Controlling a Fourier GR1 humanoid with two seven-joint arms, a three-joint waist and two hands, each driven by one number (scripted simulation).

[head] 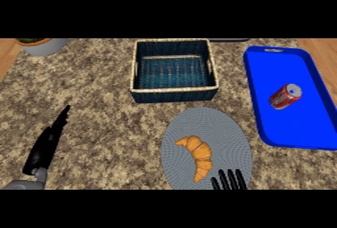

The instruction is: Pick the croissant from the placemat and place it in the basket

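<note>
An orange croissant (199, 157) lies on a round grey placemat (217, 129) in the lower middle of the counter. A dark blue woven basket (174, 70) stands behind the placemat, with nothing inside. My right hand (228, 180) shows only as straight fingertips at the lower edge, just right of the croissant's near end and over the placemat's front. My left hand (47, 144) is at the lower left, fingers straight and pointing away, holding nothing.
A blue tray (309, 120) lies at the right with a red soda can (285, 96) on its side in it. A grey pot (43, 45) with a plant stands at the far left corner. The counter top is speckled stone.
</note>
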